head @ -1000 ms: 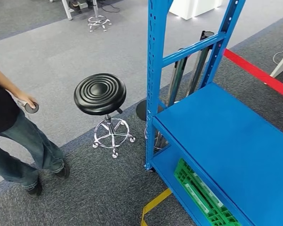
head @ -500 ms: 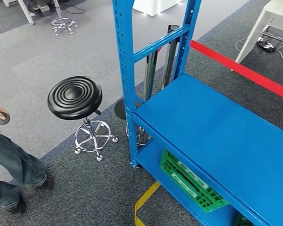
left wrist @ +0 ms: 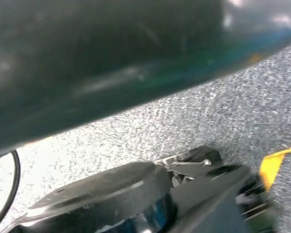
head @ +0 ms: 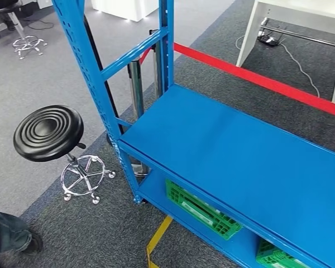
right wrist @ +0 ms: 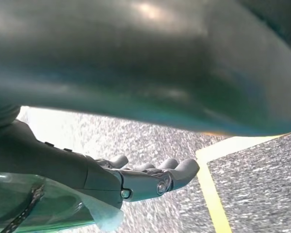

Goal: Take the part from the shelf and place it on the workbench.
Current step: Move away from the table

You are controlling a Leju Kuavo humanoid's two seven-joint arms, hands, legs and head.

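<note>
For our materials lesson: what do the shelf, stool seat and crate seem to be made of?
Shelf: likely painted steel, with a smooth blue sheen and punched uprights. Stool seat: matte black, ringed, probably moulded rubber or plastic. Crate: green plastic, by its lattice ribs.

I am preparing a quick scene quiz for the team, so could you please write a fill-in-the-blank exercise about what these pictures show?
1. The shelf frame is painted ____.
2. The crates on the lower shelf level are ____.
3. The round stool left of the shelf has a ____ seat.
4. The tape stretched behind the shelf is ____.

Missing words: blue; green; black; red
</note>
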